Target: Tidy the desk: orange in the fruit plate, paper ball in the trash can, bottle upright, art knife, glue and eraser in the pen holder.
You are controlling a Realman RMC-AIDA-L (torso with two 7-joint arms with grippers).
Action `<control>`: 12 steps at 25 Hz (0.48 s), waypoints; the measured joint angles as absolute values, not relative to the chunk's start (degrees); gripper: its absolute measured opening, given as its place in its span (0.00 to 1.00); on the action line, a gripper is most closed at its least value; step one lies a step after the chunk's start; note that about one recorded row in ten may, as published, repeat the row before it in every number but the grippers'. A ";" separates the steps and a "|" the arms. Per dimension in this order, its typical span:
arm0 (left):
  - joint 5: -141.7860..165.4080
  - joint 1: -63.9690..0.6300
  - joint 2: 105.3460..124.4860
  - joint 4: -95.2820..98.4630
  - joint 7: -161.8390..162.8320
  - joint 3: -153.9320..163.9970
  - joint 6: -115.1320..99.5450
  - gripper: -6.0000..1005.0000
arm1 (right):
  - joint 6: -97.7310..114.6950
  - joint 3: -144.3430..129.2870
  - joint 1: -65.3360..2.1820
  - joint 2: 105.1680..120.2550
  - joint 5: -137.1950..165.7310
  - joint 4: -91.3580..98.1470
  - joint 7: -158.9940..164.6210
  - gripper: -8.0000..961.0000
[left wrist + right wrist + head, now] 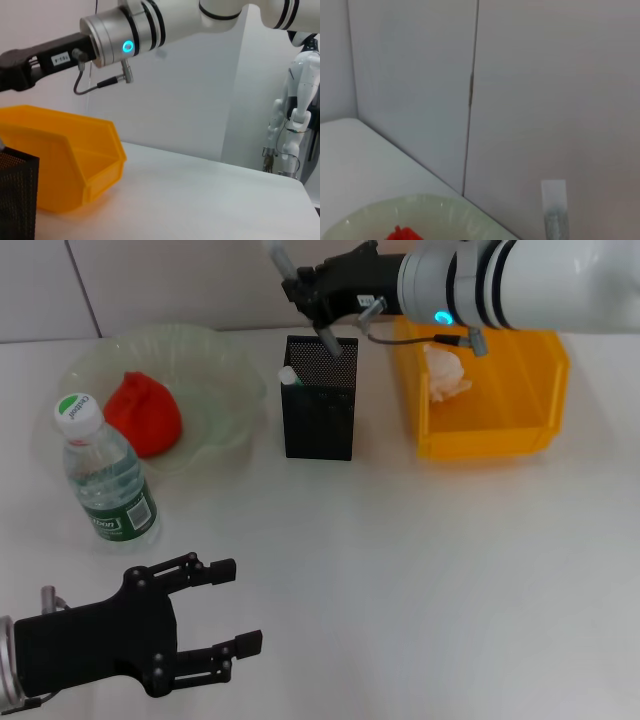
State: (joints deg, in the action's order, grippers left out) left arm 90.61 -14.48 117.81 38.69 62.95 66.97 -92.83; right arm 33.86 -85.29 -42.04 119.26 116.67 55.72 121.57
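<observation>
Head view: right gripper (312, 302) above the pen holder (319, 398), fingers nearly closed, holding something slim. Left gripper (228, 605) low, parted, empty; bottle (105, 473) upright beyond it. Orange (144, 414) in fruit plate (225, 370); paper ball (445, 370) in trash can (490, 430).

Left wrist view: trash can (65, 160) ahead.

Right wrist view: orange (404, 234) below.

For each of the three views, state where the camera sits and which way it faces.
Head view: on the head, facing forward and down at the desk; shows left tool low, right tool above the pen holder.
Left wrist view: low by the desk, facing the trash can; shows the right arm only.
Right wrist view: facing the wall over the fruit plate; no own tool.
Shared: the orange appears in head and right wrist views.
</observation>
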 joint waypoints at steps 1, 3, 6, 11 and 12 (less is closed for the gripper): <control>90.62 -14.48 117.81 38.69 62.95 66.97 -92.83 0.80 | 33.86 -85.29 -42.04 119.26 116.67 55.72 121.57 0.16; 90.62 -14.43 117.84 38.67 62.99 66.97 -92.83 0.80 | 32.88 -86.43 -42.09 119.29 116.68 54.99 121.55 0.16; 90.62 -14.38 117.85 38.61 63.01 66.97 -92.83 0.80 | 31.30 -88.39 -42.02 119.35 116.69 54.22 120.90 0.17; 90.61 -14.36 117.86 38.58 62.96 66.97 -92.83 0.80 | 28.29 -91.79 -41.40 119.55 116.33 53.44 120.23 0.18; 90.62 -14.38 117.86 38.58 62.92 66.97 -92.82 0.80 | 28.07 -92.50 -41.01 119.60 116.30 53.38 120.23 0.18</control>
State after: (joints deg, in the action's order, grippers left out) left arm 90.61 -14.38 117.86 38.58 62.92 66.97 -92.82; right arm 28.07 -92.50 -41.01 119.60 116.30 53.39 120.23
